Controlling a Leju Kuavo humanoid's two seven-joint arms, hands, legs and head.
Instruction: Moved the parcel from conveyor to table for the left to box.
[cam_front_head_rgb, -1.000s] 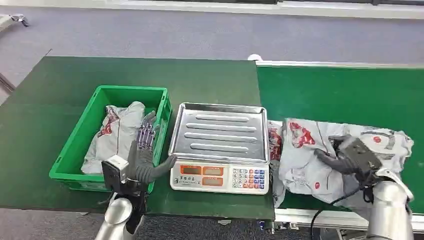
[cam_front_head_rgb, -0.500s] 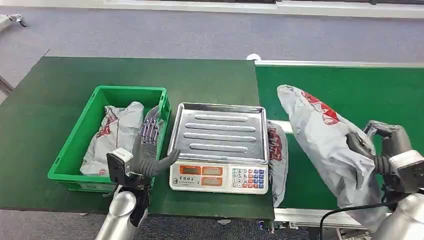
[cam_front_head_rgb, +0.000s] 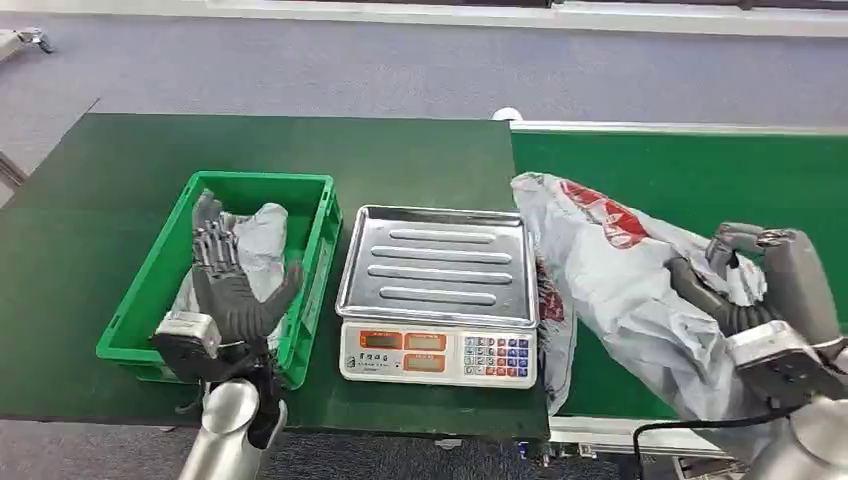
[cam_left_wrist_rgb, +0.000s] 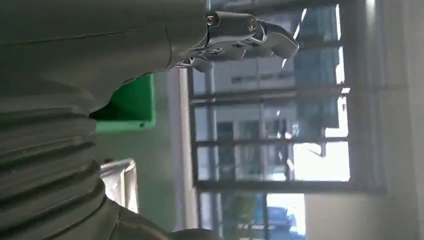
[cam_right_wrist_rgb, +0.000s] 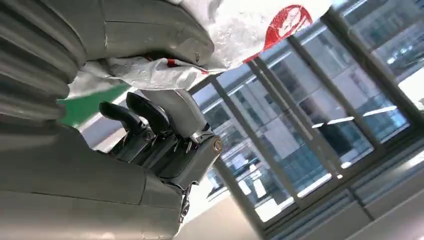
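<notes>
Grey parcel (cam_front_head_rgb: 630, 285) with red print at right of frame, lifted over the green conveyor (cam_front_head_rgb: 700, 170), its top end leaning toward the scale (cam_front_head_rgb: 440, 295). Gripped low on its right side by the right hand (cam_front_head_rgb: 745, 285), fingers wrapped into the plastic. Left hand (cam_front_head_rgb: 232, 285) at lower left, fingers spread, empty, over the green box (cam_front_head_rgb: 245, 185). Parcel's lower edge partly hidden by the right arm.
</notes>
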